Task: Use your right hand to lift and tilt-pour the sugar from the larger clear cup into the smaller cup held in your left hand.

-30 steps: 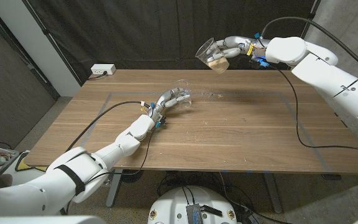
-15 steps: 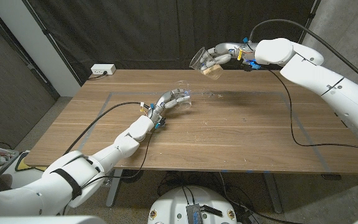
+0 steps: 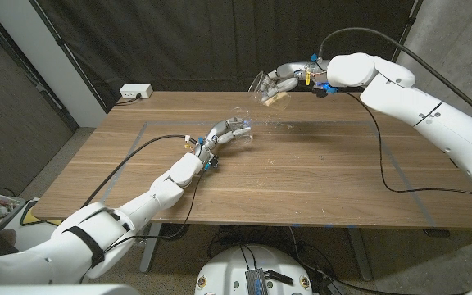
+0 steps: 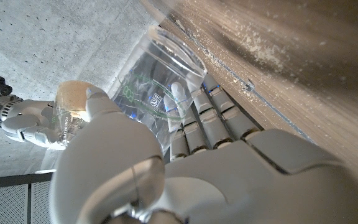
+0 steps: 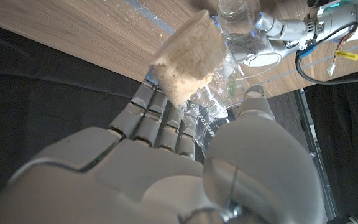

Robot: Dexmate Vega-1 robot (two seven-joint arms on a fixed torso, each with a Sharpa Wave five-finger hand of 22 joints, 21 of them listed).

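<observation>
The right hand (image 3: 286, 76) is gripping the larger clear cup (image 3: 267, 88) above the far edge of the wooden table (image 3: 318, 176), fingers wrapped around the cup's wall on one side and the thumb pressing the other. The cup is lying tilted well over, its long axis running close to level, with the open mouth pointing toward the robot's left and the base pointing away from the palm. In the right wrist view the same cup (image 5: 201, 81) is showing the sugar (image 5: 185, 62) packed as a pale, grainy mass in one end, while the fingers (image 5: 148, 121) are closing around the clear wall beside it. The left hand (image 3: 226, 131) is holding the smaller cup (image 3: 242, 121) near the middle of the table, and whether the cup's base is touching the wood cannot be told. In the left wrist view the smaller cup (image 4: 160, 93) is sitting between the curled fingers (image 4: 207, 121) and the thumb, its mouth pointing away from the palm. The larger cup is hanging beyond the smaller cup, higher and toward the robot's right, with a clear gap between the two. Loose grains (image 3: 281, 124) are lying scattered on the wood just right of the smaller cup.
</observation>
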